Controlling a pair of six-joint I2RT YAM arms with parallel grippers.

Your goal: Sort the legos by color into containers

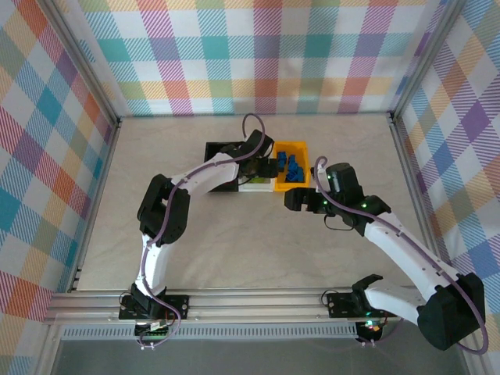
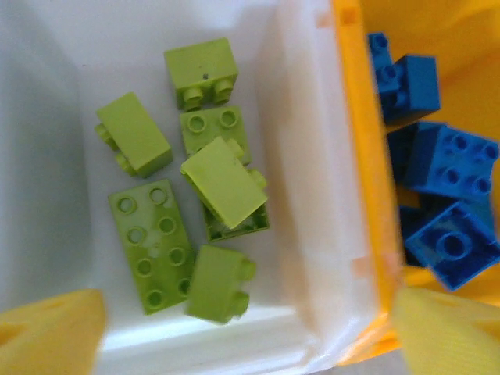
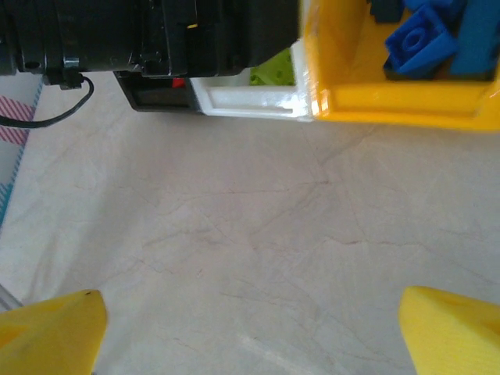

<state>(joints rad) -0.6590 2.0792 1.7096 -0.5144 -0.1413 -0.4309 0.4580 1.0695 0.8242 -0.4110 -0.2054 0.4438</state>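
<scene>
Left pincer [image 2: 248, 328], right pincer [image 3: 250, 330] — agape, seemingly empty.

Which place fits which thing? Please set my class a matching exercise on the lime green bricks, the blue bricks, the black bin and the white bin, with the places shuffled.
Things:
1. lime green bricks
2. blue bricks
3. black bin
4. white bin

Places:
A. middle of the row of bins
B. inside the yellow-orange bin
C. left end of the row
D. inside the white bin

Pairs: 1-D, 2-B, 3-C, 4-A.
</scene>
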